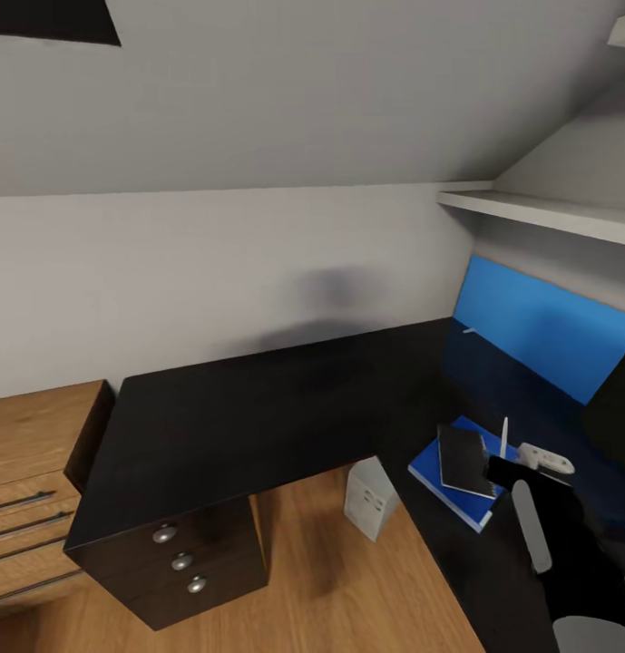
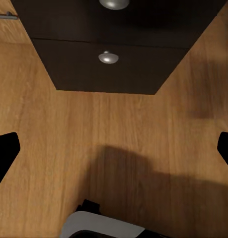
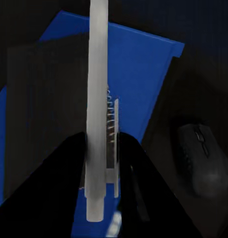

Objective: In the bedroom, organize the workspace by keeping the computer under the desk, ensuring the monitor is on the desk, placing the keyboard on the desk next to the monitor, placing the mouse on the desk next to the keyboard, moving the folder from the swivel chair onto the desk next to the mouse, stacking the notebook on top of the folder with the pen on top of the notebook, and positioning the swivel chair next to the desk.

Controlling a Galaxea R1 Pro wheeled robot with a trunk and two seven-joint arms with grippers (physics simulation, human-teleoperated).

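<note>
the right gripper (image 3: 101,148) is clamped on the pen (image 3: 98,99) — a thin white stick that stands up out of the fingers, above the dark notebook (image 1: 463,460). the notebook lies on the blue folder (image 1: 439,473) on the black desk (image 1: 258,408), the mouse (image 3: 200,158) just beside. the left gripper (image 2: 114,148) hangs over the wooden floor (image 2: 118,139), fingers apart.

I see a black table (image 1: 258,408) with silver knobs (image 1: 164,534) on its drawers. The folder (image 1: 434,472) is bright blue, the notebook (image 1: 462,458) on it dark grey, the pen (image 3: 98,99) white. The mouse (image 3: 202,159) looks black, though it's dim there. The floor (image 1: 348,589) and cabinet (image 1: 31,462) are light wood, the computer (image 1: 368,499) white.
</note>
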